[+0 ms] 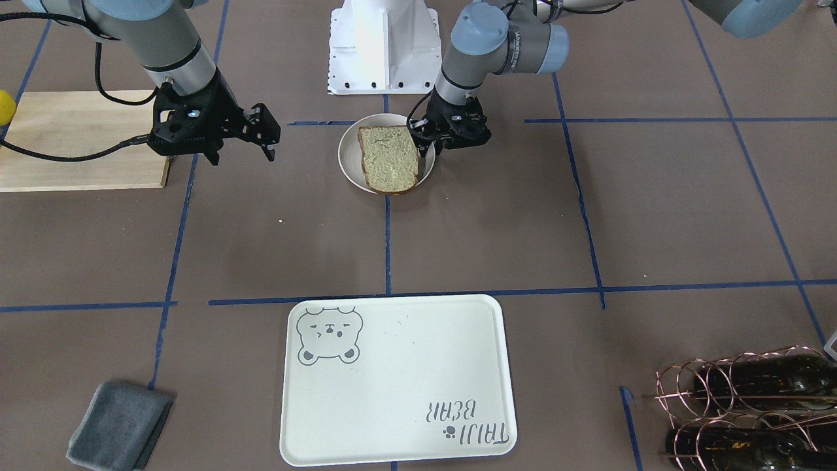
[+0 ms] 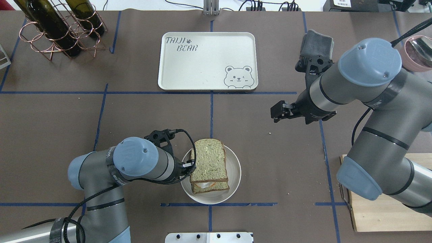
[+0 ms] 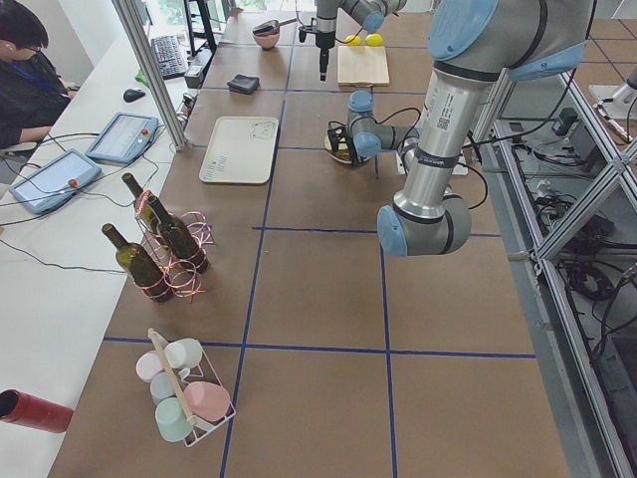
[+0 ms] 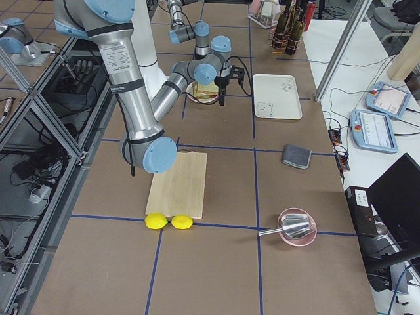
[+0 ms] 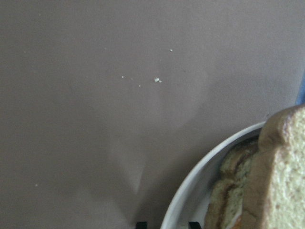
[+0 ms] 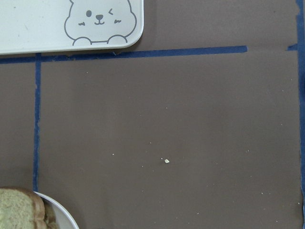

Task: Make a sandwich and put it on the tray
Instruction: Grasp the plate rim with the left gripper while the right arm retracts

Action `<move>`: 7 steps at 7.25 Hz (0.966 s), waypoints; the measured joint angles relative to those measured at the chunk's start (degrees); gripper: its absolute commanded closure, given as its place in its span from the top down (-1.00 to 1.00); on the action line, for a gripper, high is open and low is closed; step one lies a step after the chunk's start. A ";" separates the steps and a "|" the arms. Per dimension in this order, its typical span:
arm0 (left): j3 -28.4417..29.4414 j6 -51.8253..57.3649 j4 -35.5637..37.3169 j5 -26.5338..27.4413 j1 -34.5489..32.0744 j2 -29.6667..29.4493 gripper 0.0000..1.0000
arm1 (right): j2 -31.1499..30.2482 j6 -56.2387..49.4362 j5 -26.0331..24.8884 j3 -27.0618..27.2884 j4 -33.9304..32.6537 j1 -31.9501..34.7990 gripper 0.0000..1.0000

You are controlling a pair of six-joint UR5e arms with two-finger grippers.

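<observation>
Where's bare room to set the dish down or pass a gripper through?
Free: the whole tray, nothing on it; the table strip between tray and dish, crossed only by blue tape. Crowded: left gripper at the dish's left rim, right gripper hovering off the tray's right near corner, grey cloth beyond it.

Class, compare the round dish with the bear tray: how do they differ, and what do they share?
The dish is round; the tray is rectangular with rounded corners. The dish holds the sandwich; the tray carries nothing but its printed bear and lettering. The dish is smaller and sits nearer the robot; the tray lies farther out. Both are pale and lie flat.
</observation>
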 measured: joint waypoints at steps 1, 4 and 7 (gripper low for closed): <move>-0.02 0.00 -0.02 -0.06 0.03 -0.02 -1.00 | -0.11 0.00 0.09 0.11 0.00 0.12 1.00; -1.84 0.00 -1.30 -0.53 -0.16 0.15 -1.00 | -0.44 -0.02 0.73 0.33 -0.07 1.25 1.00; -2.86 -0.64 -7.05 -1.83 -2.36 0.51 -1.00 | -3.73 -4.19 1.41 1.35 -0.09 3.43 1.00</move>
